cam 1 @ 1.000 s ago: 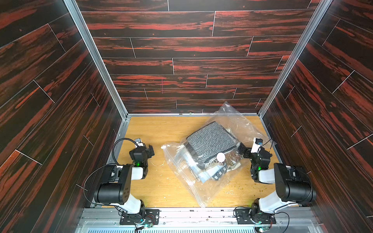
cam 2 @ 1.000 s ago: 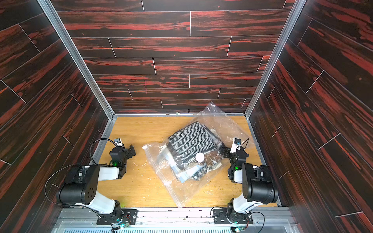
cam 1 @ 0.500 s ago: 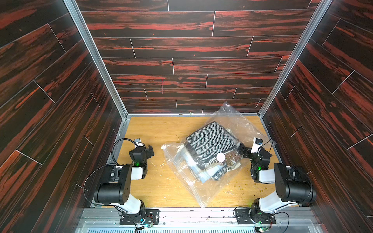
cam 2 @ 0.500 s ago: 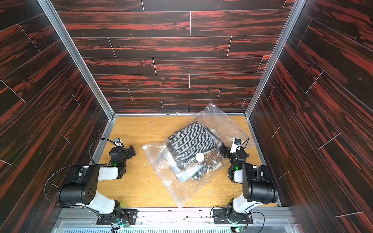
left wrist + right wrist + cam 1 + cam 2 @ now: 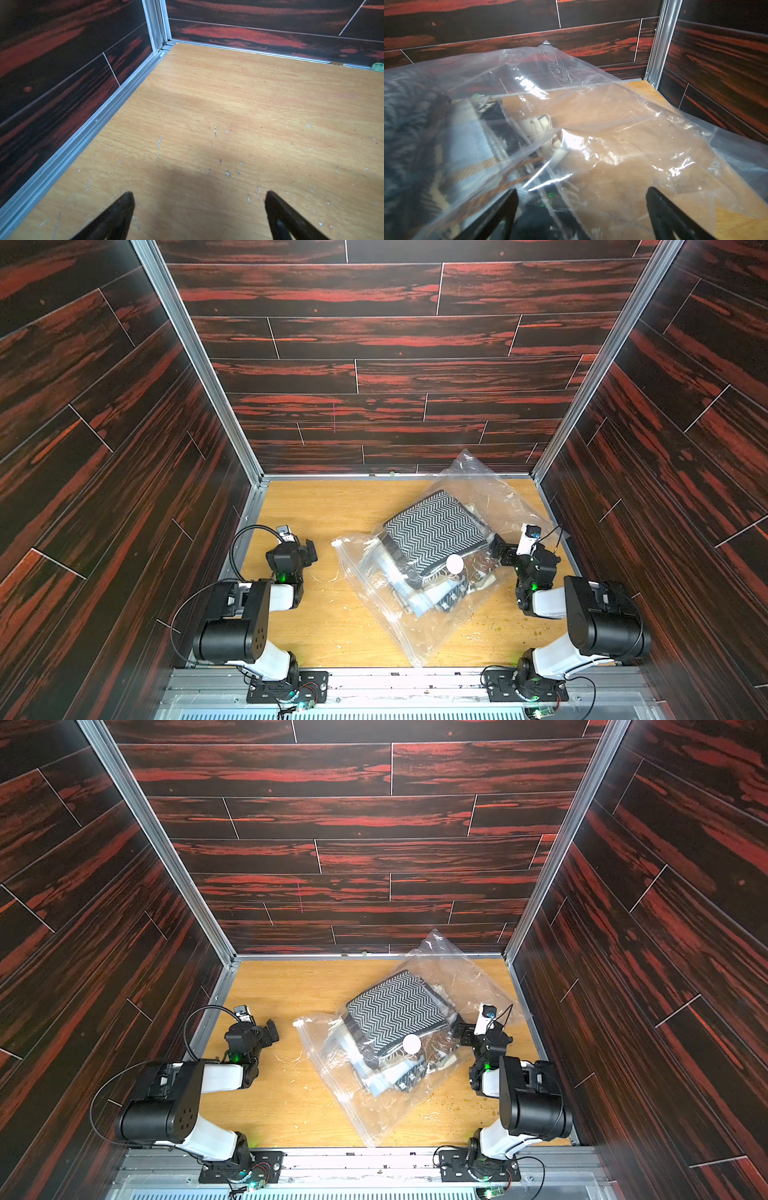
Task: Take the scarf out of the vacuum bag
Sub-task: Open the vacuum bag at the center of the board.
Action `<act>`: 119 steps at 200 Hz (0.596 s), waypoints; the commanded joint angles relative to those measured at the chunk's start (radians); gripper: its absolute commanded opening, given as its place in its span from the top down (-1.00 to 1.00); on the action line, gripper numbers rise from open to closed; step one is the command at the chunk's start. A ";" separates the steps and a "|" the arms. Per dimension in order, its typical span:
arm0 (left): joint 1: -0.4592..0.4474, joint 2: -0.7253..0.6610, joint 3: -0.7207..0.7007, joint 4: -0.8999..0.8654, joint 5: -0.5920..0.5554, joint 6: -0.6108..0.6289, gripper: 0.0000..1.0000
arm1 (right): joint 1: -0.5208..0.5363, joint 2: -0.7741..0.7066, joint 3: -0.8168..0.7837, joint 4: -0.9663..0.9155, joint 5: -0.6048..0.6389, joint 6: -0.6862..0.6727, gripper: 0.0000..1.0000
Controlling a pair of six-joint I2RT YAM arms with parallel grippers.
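Observation:
The vacuum bag (image 5: 415, 626) (image 5: 374, 1115) lies crumpled on the wooden floor right of centre, with its white valve disc (image 5: 454, 562) on top. Its zip-seal edge (image 5: 374, 605) faces front-left. Inside it is the scarf (image 5: 434, 537) (image 5: 395, 1015), a folded black-and-white herringbone cloth lying on other folded fabrics. My right gripper (image 5: 498, 549) (image 5: 582, 190) stands open at the bag's right side, and loose plastic (image 5: 612, 124) lies between and beyond its fingers. My left gripper (image 5: 311, 552) (image 5: 198, 194) is open over bare floor, well left of the bag, holding nothing.
Dark red-streaked walls with aluminium rails (image 5: 249, 506) close in the floor on three sides. A corner of the bag leans against the back wall (image 5: 465, 456). A small green object (image 5: 377, 67) sits at the foot of the back wall. Crumbs and scratches (image 5: 490, 630) dot the floor.

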 commanded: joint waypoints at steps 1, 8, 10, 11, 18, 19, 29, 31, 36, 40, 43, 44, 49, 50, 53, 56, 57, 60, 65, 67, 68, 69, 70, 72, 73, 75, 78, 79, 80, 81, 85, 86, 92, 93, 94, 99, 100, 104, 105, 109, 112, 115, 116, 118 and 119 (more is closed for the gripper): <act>0.007 -0.091 0.046 -0.089 -0.051 -0.008 -1.00 | 0.003 -0.052 -0.010 -0.017 0.026 0.015 -0.97; 0.006 -0.109 0.055 -0.118 -0.061 -0.011 -1.00 | 0.009 -0.071 -0.013 -0.024 0.048 0.013 -0.98; 0.007 -0.115 0.057 -0.126 -0.064 -0.012 -1.00 | 0.012 -0.075 -0.015 -0.025 0.054 0.012 -0.97; 0.007 -0.118 0.058 -0.130 -0.065 -0.013 -1.00 | 0.012 -0.078 -0.016 -0.025 0.057 0.012 -0.97; 0.006 -0.137 0.066 -0.157 -0.071 -0.013 -1.00 | 0.019 -0.097 -0.024 -0.027 0.077 0.009 -0.97; 0.006 -0.139 0.067 -0.161 -0.074 -0.012 -1.00 | 0.019 -0.101 -0.025 -0.027 0.080 0.009 -0.97; 0.006 -0.170 0.076 -0.193 -0.095 -0.017 -1.00 | 0.031 -0.129 -0.035 -0.035 0.111 0.004 -0.97; 0.006 -0.175 0.077 -0.198 -0.102 -0.019 -1.00 | 0.033 -0.136 -0.036 -0.040 0.117 0.003 -0.97; 0.006 -0.195 0.077 -0.206 -0.116 -0.025 -1.00 | 0.039 -0.154 -0.036 -0.053 0.129 0.001 -0.97; 0.005 -0.213 0.078 -0.212 -0.125 -0.036 -1.00 | 0.042 -0.167 -0.035 -0.065 0.138 -0.002 -0.97; 0.005 -0.226 0.078 -0.216 -0.134 -0.055 -1.00 | 0.045 -0.178 -0.032 -0.077 0.143 -0.004 -0.97; 0.006 -0.232 0.078 -0.216 -0.136 -0.059 -1.00 | 0.046 -0.180 -0.031 -0.081 0.145 -0.004 -0.97; 0.005 -0.251 0.078 -0.216 -0.139 -0.075 -1.00 | 0.050 -0.197 -0.025 -0.102 0.152 -0.006 -0.97; 0.005 -0.255 0.078 -0.216 -0.140 -0.077 -1.00 | 0.051 -0.199 -0.024 -0.107 0.153 -0.007 -0.97; 0.005 -0.268 0.078 -0.216 -0.133 -0.084 -1.00 | 0.054 -0.209 -0.022 -0.119 0.157 -0.010 -0.97; 0.005 -0.280 0.080 -0.219 -0.129 -0.089 -1.00 | 0.058 -0.219 -0.017 -0.132 0.162 -0.013 -0.97; 0.005 -0.284 0.081 -0.220 -0.129 -0.091 -1.00 | 0.059 -0.222 -0.016 -0.136 0.164 -0.015 -0.97; 0.005 -0.294 0.085 -0.226 -0.121 -0.097 -1.00 | 0.063 -0.231 -0.012 -0.146 0.167 -0.018 -0.97; 0.005 -0.310 0.096 -0.244 -0.115 -0.107 -1.00 | 0.070 -0.247 -0.008 -0.153 0.171 -0.027 -0.98; 0.005 -0.317 0.103 -0.257 -0.110 -0.114 -1.00 | 0.073 -0.255 -0.007 -0.152 0.172 -0.031 -0.97; 0.005 -0.318 0.106 -0.263 -0.110 -0.117 -1.00 | 0.075 -0.258 -0.007 -0.151 0.173 -0.033 -0.97; 0.005 -0.322 0.110 -0.269 -0.110 -0.121 -1.00 | 0.077 -0.261 -0.007 -0.151 0.174 -0.035 -0.97; 0.005 -0.325 0.111 -0.275 -0.109 -0.125 -1.00 | 0.078 -0.264 -0.007 -0.148 0.175 -0.038 -0.97; 0.005 -0.331 0.117 -0.287 -0.108 -0.130 -1.00 | 0.082 -0.270 -0.007 -0.143 0.176 -0.041 -0.97; 0.005 -0.333 0.121 -0.293 -0.107 -0.132 -1.00 | 0.083 -0.273 -0.007 -0.142 0.178 -0.045 -0.97; 0.005 -0.338 0.127 -0.305 -0.105 -0.141 -1.00 | 0.090 -0.278 -0.005 -0.139 0.183 -0.050 -0.97; 0.005 -0.343 0.135 -0.321 -0.102 -0.151 -1.00 | 0.096 -0.287 -0.004 -0.137 0.192 -0.059 -0.97; 0.006 -0.346 0.138 -0.327 -0.100 -0.155 -1.00 | 0.098 -0.290 -0.002 -0.137 0.194 -0.061 -0.98; 0.005 -0.349 0.141 -0.334 -0.099 -0.158 -1.00 | 0.102 -0.294 -0.001 -0.138 0.197 -0.064 -0.97; 0.005 -0.352 0.143 -0.339 -0.097 -0.161 -1.00 | 0.105 -0.297 0.002 -0.139 0.201 -0.068 -0.97; 0.005 -0.361 0.152 -0.357 -0.088 -0.172 -1.00 | 0.117 -0.309 0.013 -0.155 0.215 -0.078 -0.97; 0.005 -0.363 0.153 -0.361 -0.086 -0.175 -1.00 | 0.119 -0.312 0.018 -0.161 0.219 -0.081 -0.97; 0.005 -0.376 0.160 -0.377 -0.074 -0.193 -1.00 | 0.138 -0.333 0.047 -0.210 0.238 -0.093 -0.97; 0.005 -0.379 0.160 -0.378 -0.071 -0.196 -1.00 | 0.142 -0.335 0.051 -0.218 0.241 -0.094 -0.97; 0.005 -0.381 0.161 -0.380 -0.067 -0.198 -1.00 | 0.145 -0.338 0.058 -0.231 0.244 -0.096 -0.97; 0.004 -0.394 0.162 -0.389 -0.055 -0.213 -1.00 | 0.157 -0.354 0.088 -0.279 0.253 -0.099 -0.97; 0.004 -0.397 0.162 -0.391 -0.053 -0.217 -1.00 | 0.161 -0.358 0.094 -0.287 0.253 -0.100 -0.97; 0.003 -0.409 0.164 -0.398 -0.045 -0.230 -1.00 | 0.171 -0.368 0.116 -0.314 0.257 -0.100 -0.97; 0.002 -0.411 0.165 -0.399 -0.042 -0.233 -1.00 | 0.174 -0.370 0.121 -0.330 0.257 -0.100 -0.97; 0.002 -0.421 0.166 -0.407 -0.032 -0.243 -1.00 | 0.185 -0.379 0.141 -0.367 0.257 -0.100 -0.97; 0.001 -0.433 0.168 -0.416 -0.027 -0.251 -1.00 | 0.195 -0.385 0.157 -0.387 0.257 -0.102 -0.97; 0.000 -0.443 0.171 -0.425 -0.020 -0.260 -1.00 | 0.204 -0.390 0.171 -0.406 0.256 -0.104 -0.97; 0.000 -0.446 0.171 -0.427 -0.019 -0.262 -1.00 | 0.208 -0.393 0.176 -0.412 0.256 -0.104 -0.97; -0.001 -0.452 0.172 -0.432 -0.014 -0.267 -1.00 | 0.214 -0.397 0.185 -0.426 0.256 -0.105 -0.97; 0.000 -0.456 0.173 -0.435 -0.012 -0.269 -1.00 | 0.216 -0.399 0.189 -0.433 0.255 -0.106 -0.97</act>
